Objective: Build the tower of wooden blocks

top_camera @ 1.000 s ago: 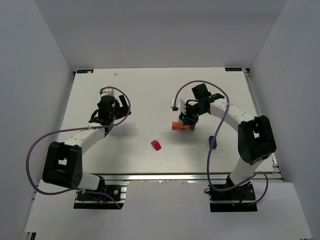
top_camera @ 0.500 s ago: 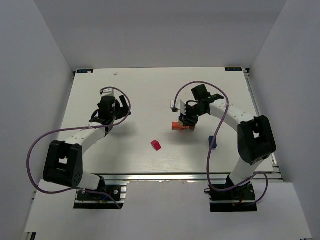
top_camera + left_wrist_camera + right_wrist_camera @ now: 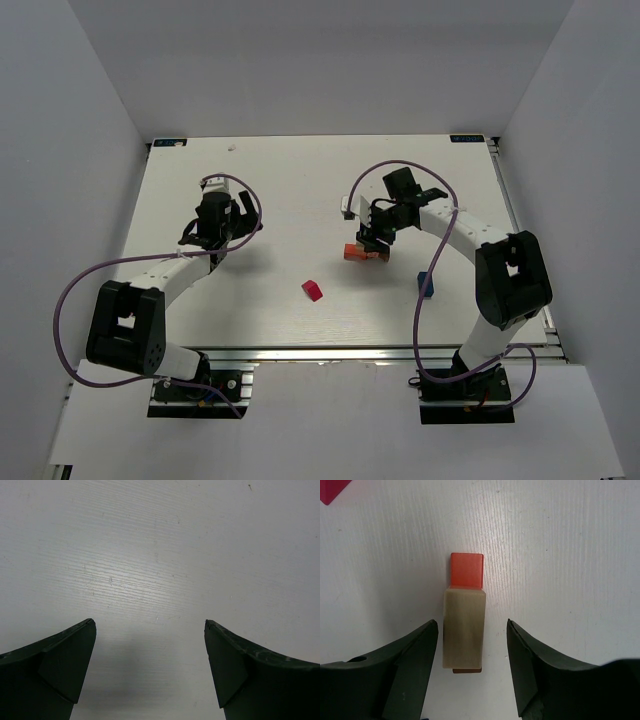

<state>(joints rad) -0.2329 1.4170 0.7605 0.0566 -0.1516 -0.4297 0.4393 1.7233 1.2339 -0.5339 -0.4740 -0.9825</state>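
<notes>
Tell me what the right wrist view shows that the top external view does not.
Only the right wrist view: the tan block lies lengthwise over the orange block, with a gap to each jaw of the right gripper. Only the top external view: the blue block and the left arm. Both: the small stack and the loose red block.

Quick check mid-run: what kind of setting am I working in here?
Probably a lab robot test cell: a white table boxed in by plain grey walls, a left arm and right arm bolted at its near edge, and a small stack of painted blocks.
</notes>
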